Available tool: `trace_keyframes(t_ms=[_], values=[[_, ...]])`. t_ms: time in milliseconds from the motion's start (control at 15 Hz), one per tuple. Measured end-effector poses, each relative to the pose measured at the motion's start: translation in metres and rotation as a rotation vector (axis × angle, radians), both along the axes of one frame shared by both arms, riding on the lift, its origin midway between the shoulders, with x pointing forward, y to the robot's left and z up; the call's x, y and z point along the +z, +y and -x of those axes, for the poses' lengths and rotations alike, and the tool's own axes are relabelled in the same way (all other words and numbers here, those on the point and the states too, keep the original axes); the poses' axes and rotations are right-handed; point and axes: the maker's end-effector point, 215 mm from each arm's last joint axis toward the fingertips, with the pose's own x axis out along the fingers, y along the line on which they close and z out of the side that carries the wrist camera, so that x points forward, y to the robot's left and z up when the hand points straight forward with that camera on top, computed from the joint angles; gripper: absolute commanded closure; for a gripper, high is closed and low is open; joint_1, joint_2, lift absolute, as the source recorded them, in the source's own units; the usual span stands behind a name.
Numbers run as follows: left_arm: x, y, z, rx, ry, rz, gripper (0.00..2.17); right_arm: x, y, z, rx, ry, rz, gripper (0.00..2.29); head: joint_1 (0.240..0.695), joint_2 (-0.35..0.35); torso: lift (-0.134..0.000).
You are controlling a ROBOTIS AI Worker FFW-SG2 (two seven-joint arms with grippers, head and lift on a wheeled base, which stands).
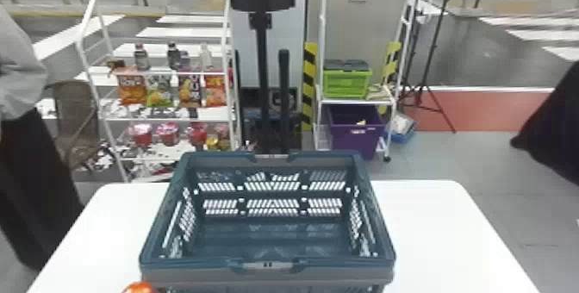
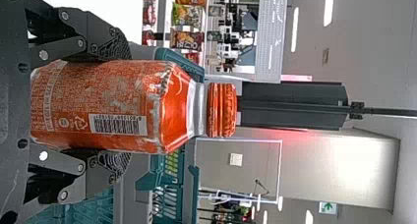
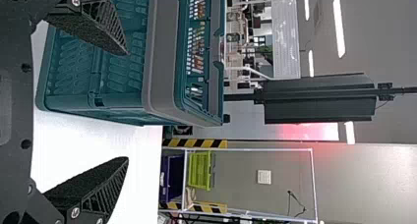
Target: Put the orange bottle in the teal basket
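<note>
And it's the left gripper [image 2: 118, 105], the nearer hand, with the orange bottle [image 2: 98, 106] clasped between its fingers, long axis upright, cap up, just outside the near-left corner of the teal basket [image 1: 194, 264]! Looks like up, then forward and right over that rim; right gripper [image 3: 127, 106] empty, fingers wide apart, beside the basket's right side; basket mid-width on the white table [image 1: 431, 236], snack shelf [image 1: 168, 120] beyond the far edge

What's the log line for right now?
left gripper: holding orange bottle upright | bottle: outside basket, by near left corner | right gripper: open, empty | basket: on table
</note>
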Motion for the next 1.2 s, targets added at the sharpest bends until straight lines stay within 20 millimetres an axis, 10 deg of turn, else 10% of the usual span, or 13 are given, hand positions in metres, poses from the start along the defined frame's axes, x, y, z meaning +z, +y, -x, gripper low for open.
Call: trace_keyframes(t_ms=[800, 1200], values=[[0.004, 0.001, -0.004, 0.002, -0.008, 0.0, 0.62, -0.002, -0.001, -0.003, -0.001, 0.002, -0.001, 0.13, 0.499, 0.0, 0.0], [0.046, 0.002, -0.014, -0.006, -0.052, -0.008, 0.62, -0.007, -0.002, -0.005, -0.002, 0.01, 0.003, 0.13, 0.499, 0.0, 0.0]])
